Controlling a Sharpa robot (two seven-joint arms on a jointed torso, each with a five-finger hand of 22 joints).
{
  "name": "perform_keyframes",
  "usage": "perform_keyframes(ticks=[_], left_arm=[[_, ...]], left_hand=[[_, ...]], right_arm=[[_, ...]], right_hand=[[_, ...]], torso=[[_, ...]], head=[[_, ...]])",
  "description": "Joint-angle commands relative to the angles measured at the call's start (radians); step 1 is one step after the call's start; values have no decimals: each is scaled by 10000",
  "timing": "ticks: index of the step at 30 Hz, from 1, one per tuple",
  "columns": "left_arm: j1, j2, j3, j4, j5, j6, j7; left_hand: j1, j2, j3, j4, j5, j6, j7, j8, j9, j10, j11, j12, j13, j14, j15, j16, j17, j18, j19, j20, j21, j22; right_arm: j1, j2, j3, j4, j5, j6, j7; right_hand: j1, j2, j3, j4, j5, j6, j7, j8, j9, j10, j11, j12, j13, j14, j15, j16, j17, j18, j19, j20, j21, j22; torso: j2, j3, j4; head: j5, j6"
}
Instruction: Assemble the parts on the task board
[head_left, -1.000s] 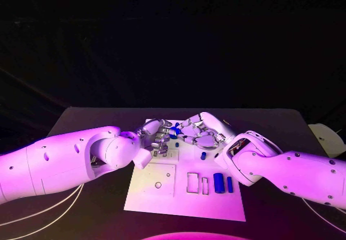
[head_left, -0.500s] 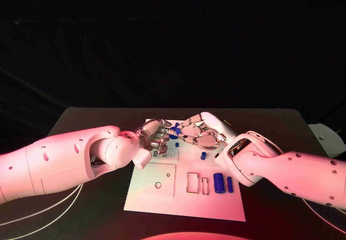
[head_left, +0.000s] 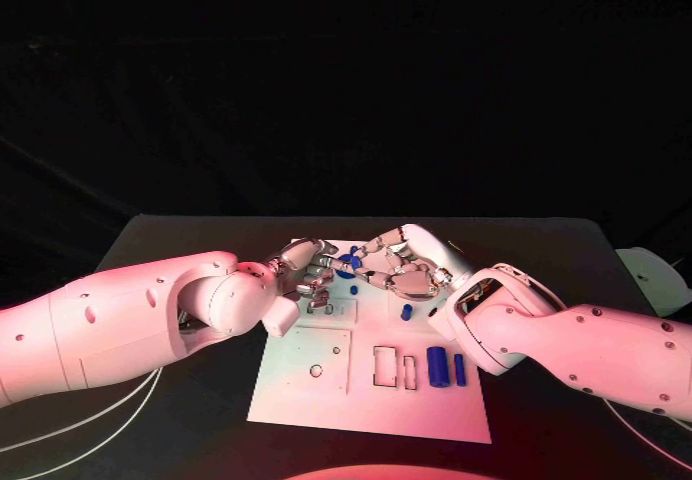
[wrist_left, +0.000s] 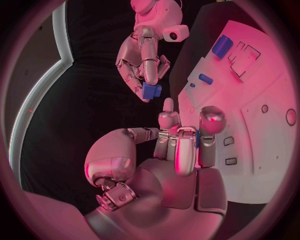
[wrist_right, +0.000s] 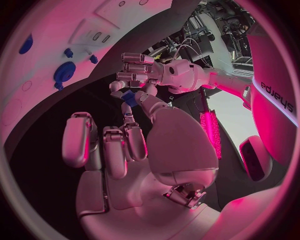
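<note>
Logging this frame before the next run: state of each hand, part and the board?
Right hand: pinches a small blue part, above the board.
Left hand: fingers curled, held over the board.
Task board: flat on the table.
Large blue cylinder: lying on the board.
Thin blue part: lying beside it.

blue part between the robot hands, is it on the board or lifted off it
Lifted off. The right robot hand pinches the blue part at its fingertips, with dark table behind it and the task board off to one side.
</note>
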Motion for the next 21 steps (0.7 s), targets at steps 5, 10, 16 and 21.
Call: perform_keyframes(ticks=[5,10,16,21], left_arm=[[10,-293,40,-185,-368,-310,115],[29,-620,60,-254,-495,-447,240],[69,-947,73,-178,-659,-470,308],[94,-1170,79,-81,-850,-312,235]], left_hand=[[-51,-56,88,-32,-4,-58,24,-74,19,-53,39,-75,-7,807,-47,-35,1843,-155,-6,-60,32,-33],[-33,-74,117,-49,-4,-78,31,-87,27,-62,45,-79,4,804,-42,-40,1833,-154,-9,-59,31,-39],[0,-121,154,-70,-7,-107,43,-107,40,-110,55,-135,-53,795,-34,-57,1800,-154,-13,-55,30,-46],[6,-134,161,-73,-8,-113,45,-111,43,-112,58,-135,-46,797,-32,-53,1808,-154,-11,-54,32,-42]], right_arm=[[-26,39,10,-72,62,43,40],[-39,159,8,-269,74,191,-47],[-121,362,5,-563,-13,373,-166],[-228,604,2,-913,-183,482,-269]], right_hand=[[2,8,-77,25,-15,54,4,45,-10,-9,41,14,738,1024,36,35,2556,-86,41,11,23,1078],[-5,7,-91,30,-32,52,5,45,-9,-11,41,12,736,1023,37,34,2554,-87,43,13,27,1082],[-8,5,-99,31,-40,50,5,44,-9,-17,42,7,731,1020,38,28,2543,-81,29,14,-1,1069],[-10,4,-104,32,-46,48,5,44,-9,-29,43,-5,716,1019,39,24,2537,-77,20,14,-19,1060]], torso=[[-7,-10,-2],[-9,-8,17],[0,-21,25],[0,-18,22]], head=[[7,14],[14,10],[62,-11],[106,-19]])
